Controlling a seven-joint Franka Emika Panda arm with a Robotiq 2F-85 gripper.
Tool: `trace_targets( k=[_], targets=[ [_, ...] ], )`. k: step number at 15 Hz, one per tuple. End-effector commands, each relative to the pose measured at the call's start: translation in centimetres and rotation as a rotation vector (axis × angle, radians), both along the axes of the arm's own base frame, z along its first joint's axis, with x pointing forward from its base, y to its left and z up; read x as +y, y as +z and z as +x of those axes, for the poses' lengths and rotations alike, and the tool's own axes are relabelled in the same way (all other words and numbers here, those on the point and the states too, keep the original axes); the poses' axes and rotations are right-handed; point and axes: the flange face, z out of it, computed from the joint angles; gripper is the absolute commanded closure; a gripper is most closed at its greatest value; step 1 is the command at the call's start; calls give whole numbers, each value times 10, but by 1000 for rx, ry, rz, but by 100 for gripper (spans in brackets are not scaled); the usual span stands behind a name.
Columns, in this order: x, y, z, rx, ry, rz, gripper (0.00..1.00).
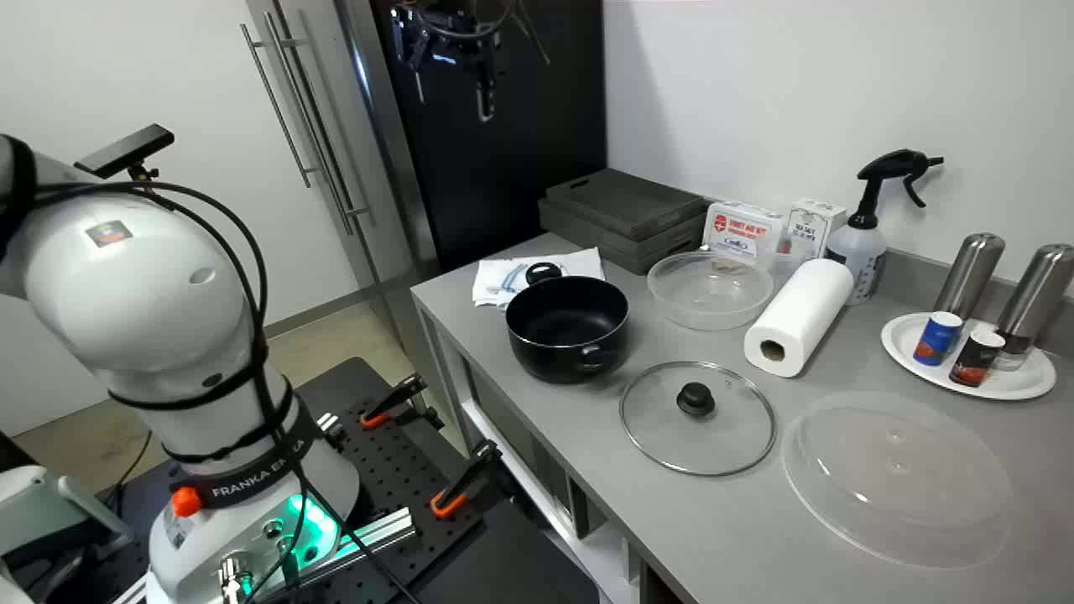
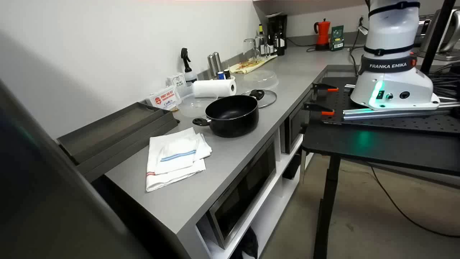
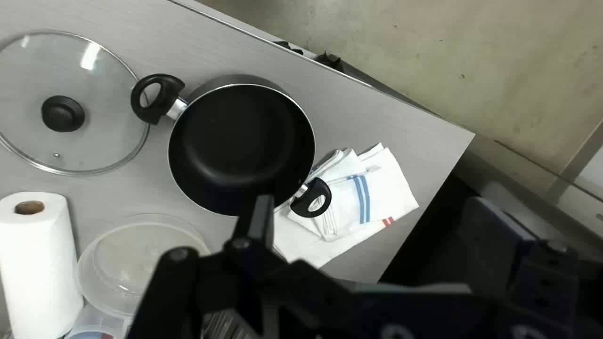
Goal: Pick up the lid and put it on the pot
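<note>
The lid (image 1: pixel 728 429) is clear glass with a metal rim and a black centre knob. It lies flat on the counter beside the pot (image 1: pixel 579 309), knob up. The pot is black and uncovered, with its dark inside bare. In the wrist view the lid (image 3: pixel 101 125) is at the left and the pot (image 3: pixel 240 141) right of it. In an exterior view the pot (image 2: pixel 233 118) partly hides the lid (image 2: pixel 267 99). My gripper (image 1: pixel 453 102) hangs high above the far end of the counter, apart from both. Its fingers are wide apart and empty, also in the wrist view (image 3: pixel 377 209).
Folded white towels (image 2: pixel 179 158) lie by the pot. Dark stacked trays (image 1: pixel 625 210), a clear dish (image 1: pixel 709 294), a paper towel roll (image 1: pixel 801 315) and a spray bottle (image 1: pixel 860 243) stand toward the wall. A clear domed cover (image 1: pixel 898 478) and a plate (image 1: pixel 1040 373) lie past the lid.
</note>
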Motion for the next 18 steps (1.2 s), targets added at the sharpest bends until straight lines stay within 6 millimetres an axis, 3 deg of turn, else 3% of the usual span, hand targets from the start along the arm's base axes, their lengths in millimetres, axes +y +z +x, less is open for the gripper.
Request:
trace_targets(
  k=[1,9,18],
  targets=[
    [0,1,0,0,0,0,0],
    [0,1,0,0,0,0,0],
    [-29,-17,47,15,-180,-16,0]
  ],
)
